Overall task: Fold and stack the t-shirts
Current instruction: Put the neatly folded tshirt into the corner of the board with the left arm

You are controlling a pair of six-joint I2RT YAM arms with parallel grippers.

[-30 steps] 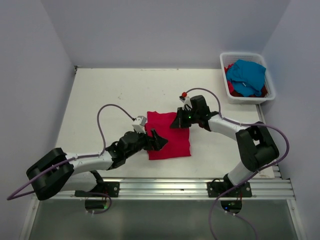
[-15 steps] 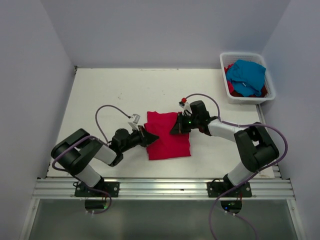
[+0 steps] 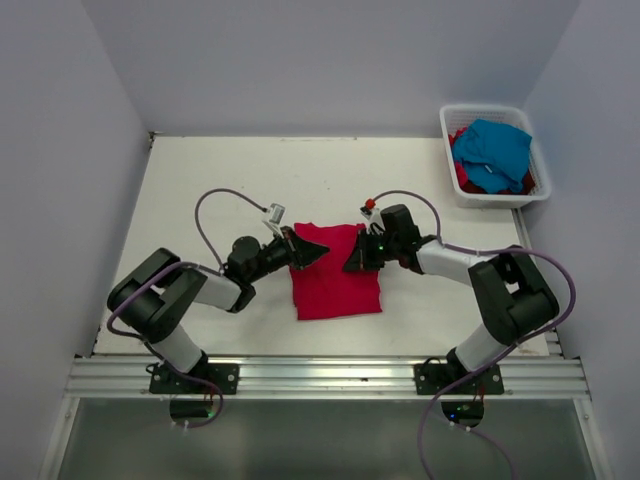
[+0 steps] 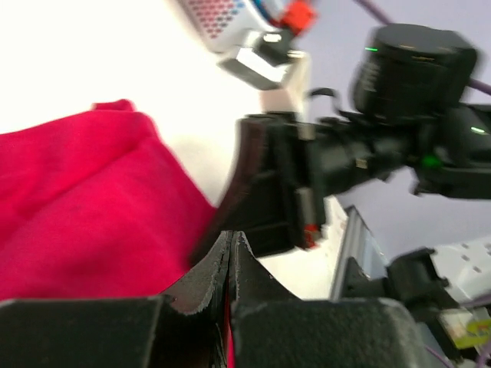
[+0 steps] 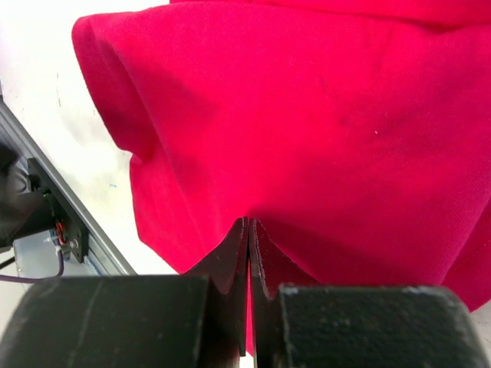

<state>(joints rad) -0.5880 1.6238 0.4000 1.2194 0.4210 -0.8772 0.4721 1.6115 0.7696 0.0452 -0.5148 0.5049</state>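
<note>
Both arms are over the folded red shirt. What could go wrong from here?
1. Both jaws are shut and empty over the red t-shirt, near each other. In the left wrist view the right jaws sit just ahead of the left jaws, so any inward move could knock them together.
2. Neither jaw is pinching the cloth. A shallow pinch may catch only the top layer and undo the fold, or the cloth may slip out.
</note>
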